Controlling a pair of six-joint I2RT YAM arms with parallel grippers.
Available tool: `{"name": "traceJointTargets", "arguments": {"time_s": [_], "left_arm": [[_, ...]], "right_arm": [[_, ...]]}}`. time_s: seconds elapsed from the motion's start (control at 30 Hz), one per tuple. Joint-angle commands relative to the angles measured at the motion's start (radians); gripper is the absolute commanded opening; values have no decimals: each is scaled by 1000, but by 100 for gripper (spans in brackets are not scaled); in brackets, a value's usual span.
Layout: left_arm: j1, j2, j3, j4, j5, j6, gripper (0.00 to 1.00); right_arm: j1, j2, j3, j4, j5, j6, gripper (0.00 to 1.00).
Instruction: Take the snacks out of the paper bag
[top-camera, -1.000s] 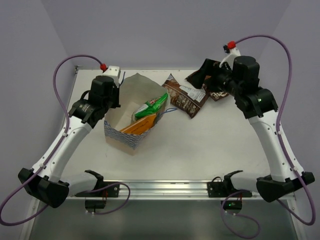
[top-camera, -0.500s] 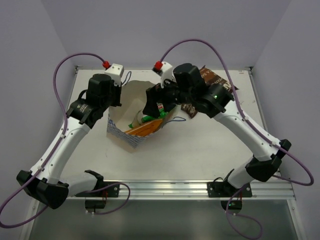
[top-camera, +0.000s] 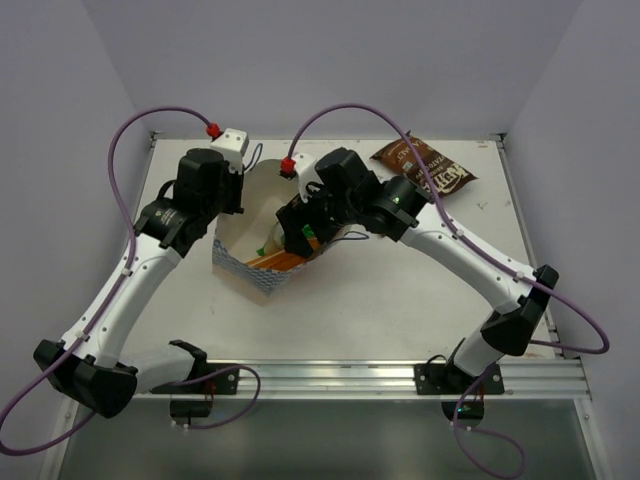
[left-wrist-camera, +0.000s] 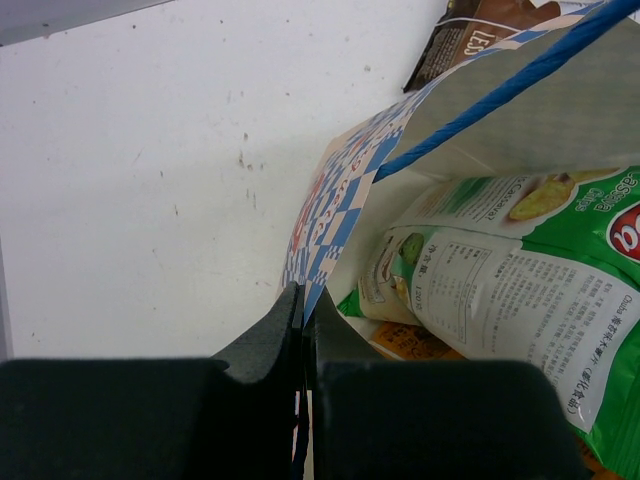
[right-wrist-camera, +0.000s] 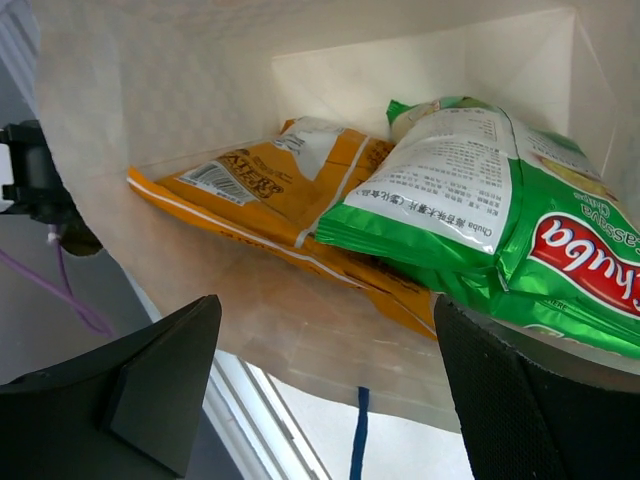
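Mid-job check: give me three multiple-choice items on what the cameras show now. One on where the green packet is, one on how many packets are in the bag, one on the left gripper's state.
1. Where is the green packet?
A. Inside the paper bag, lying partly over the orange packet
B. Outside the bag
C. Held in the air above the bag

2. How many packets show inside the bag?
A. One
B. Two
C. Four

3. What is the left gripper doing?
A. Open, touching nothing
B. Shut on the bag's wall
C. Shut on a packet

Answers:
1 A: the right wrist view shows it over the orange one, within the bag's walls.
2 B: only the green and orange packets appear there.
3 B: in the left wrist view its fingers pinch the checked edge.
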Motion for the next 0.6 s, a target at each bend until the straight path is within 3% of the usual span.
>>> {"name": "traceJointTargets", "arguments": {"time_s": [0.0,0.23,0.37,0.57], "left_arm": [[2,-9,2,63,23,-6,0],[2,-17,2,58,23,-24,0],[2,-26,3,51,20,-69,0],[3,-38,-7,48,27,-133,0]], "right_arm": [[1,-4,-1,14,65,-42,90],[-7,117,238,-148,330,128,89],[-16,127,318,-302,504,377,92],[-65,119,233,-317,437,585,95]]}}
